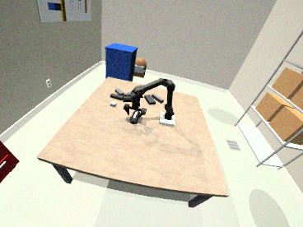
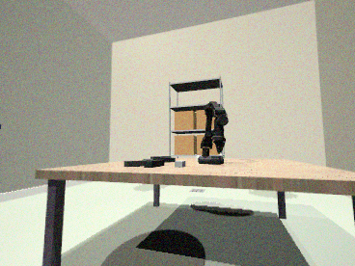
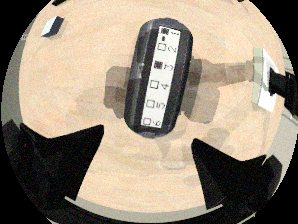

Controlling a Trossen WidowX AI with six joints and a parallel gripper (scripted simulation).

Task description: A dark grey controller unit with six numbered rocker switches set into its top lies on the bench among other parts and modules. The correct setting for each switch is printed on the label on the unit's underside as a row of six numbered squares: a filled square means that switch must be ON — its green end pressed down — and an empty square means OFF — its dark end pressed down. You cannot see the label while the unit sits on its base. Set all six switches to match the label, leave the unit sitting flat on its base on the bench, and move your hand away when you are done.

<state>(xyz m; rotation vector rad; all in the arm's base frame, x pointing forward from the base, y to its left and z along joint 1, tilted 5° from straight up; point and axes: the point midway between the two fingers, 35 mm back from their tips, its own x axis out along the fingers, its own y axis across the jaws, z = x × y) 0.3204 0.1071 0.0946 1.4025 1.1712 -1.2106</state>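
The dark grey controller unit lies on the bench with its white label facing up to the wrist camera. The label's squares 1 and 3 are filled; squares 2, 4, 5 and 6 are empty. A small dark mark sits between squares 1 and 2. The rocker switches are hidden beneath the unit. My gripper is open and empty above the unit. In the wrist view, its fingertips stand apart on either side of the unit's number 6 end, not touching it.
A small grey-white block lies beside the unit, well apart. Dark modules lie towards the back of the bench. The arm's white base plate stands on the other side.
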